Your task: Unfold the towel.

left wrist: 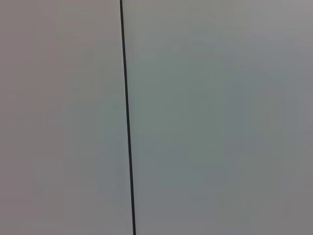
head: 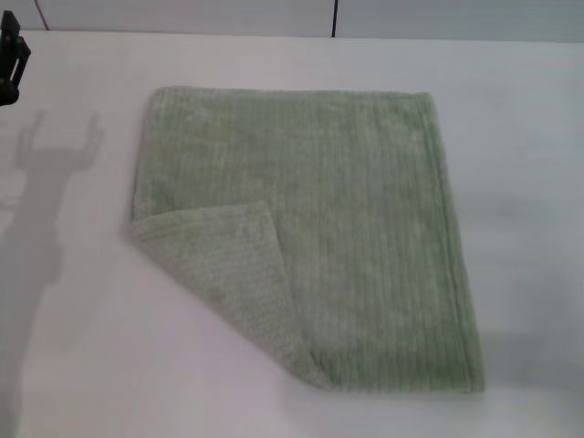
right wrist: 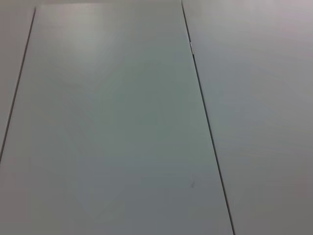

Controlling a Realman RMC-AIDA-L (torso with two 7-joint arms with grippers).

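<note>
Nearest the robot, the towel's (head: 356, 246) near-left corner is folded over onto the top face, forming a triangular flap (head: 228, 274) that shows the paler, nubbly underside. The flap's tip points toward the towel's middle; its fold line runs diagonally from the left edge to the near edge. The near-right corner lies flat with its hemmed edge visible.

The towel lies on the white table (head: 82, 347), roughly centred and slightly skewed, its far edge wider in the head view than the near edge. The rest is spread flat, sage green, with fine ribbed stripes running near to far. A hem runs along the right side and the far edge.

Left of the towel, a dark shadow (head: 41, 210) of an arm and a two-pronged gripper falls on the table, apart from the cloth.

At the far left edge of the head view, the left gripper (head: 11, 59) shows only as a dark piece, raised, well apart from the towel; cannot tell if its fingers are spread or closed. The right gripper does not show in any view.

Beyond the table, pale wall panels (head: 438, 16) carry a thin dark seam (head: 334, 18). The left wrist view shows only a pale panel with one dark seam (left wrist: 127, 117). The right wrist view shows pale panels with two seams (right wrist: 208, 122).
</note>
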